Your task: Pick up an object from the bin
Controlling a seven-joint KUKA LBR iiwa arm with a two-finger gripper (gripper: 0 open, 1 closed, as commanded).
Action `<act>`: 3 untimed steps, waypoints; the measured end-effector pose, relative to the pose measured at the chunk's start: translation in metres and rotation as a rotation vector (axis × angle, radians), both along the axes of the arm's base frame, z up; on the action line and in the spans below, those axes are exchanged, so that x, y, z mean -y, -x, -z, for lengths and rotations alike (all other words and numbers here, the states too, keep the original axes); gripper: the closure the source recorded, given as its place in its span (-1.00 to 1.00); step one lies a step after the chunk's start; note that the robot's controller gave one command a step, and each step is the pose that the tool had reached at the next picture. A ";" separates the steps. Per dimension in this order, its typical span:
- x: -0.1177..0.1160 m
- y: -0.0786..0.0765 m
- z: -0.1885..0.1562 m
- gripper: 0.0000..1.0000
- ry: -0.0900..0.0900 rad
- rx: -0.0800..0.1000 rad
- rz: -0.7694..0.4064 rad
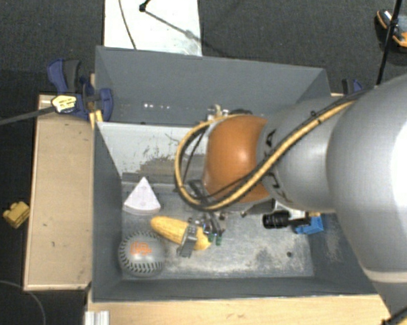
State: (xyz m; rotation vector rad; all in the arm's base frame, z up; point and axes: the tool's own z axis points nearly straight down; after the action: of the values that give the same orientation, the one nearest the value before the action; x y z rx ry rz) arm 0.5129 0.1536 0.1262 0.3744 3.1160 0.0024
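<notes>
Near the bin's (108,208) front lies a yellow, tapered corn cob (168,227).

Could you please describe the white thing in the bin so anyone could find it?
Look at the left of the grey metal bin's floor. The white cone stands beyond the yellow corn cob and grey mesh ball; it alone is pointed.

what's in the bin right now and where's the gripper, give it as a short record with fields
gripper: low in the bin, at the right end of the yellow corn-shaped thing; whether it grips it cannot be told
yellow corn-shaped thing: lying on the floor, front left
white cone: just behind the yellow thing, on the left
grey mesh ball: front left corner, orange inside
black cylinder: right of the gripper, beneath the arm
blue thing: beside the black cylinder, partly hidden
</notes>
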 end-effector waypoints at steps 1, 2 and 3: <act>0.006 0.004 0.053 -1.00 0.000 0.000 -0.029; 0.007 0.006 0.068 1.00 -0.001 0.000 0.048; 0.007 0.007 0.068 1.00 0.000 -0.001 0.058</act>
State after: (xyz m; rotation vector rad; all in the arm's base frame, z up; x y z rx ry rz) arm 0.5060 0.1463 0.0585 0.4654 3.1045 0.0028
